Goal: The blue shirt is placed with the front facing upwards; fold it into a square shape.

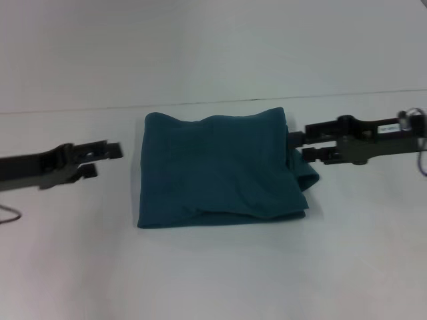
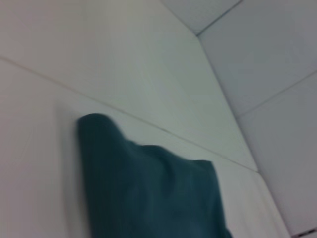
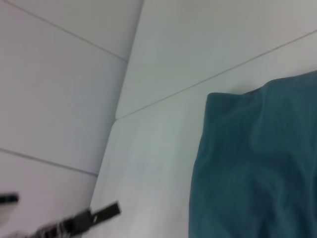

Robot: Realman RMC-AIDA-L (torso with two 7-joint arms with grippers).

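The blue shirt [image 1: 223, 170] lies folded into a rough square in the middle of the white table, plain teal side up, with no lettering showing. The left wrist view shows its far edge [image 2: 148, 193], and it fills one side of the right wrist view [image 3: 257, 163]. My left gripper [image 1: 110, 161] hovers open just left of the shirt, a small gap away from its edge. At the shirt's right edge my right gripper [image 1: 297, 146] is open, its fingertips well above the cloth. The left gripper [image 3: 94, 218] also appears far off in the right wrist view.
The white table [image 1: 213, 273] runs back to another white tabletop, with the seam [image 1: 80, 109] behind the shirt. A loose cable [image 1: 10, 217] hangs under the left arm.
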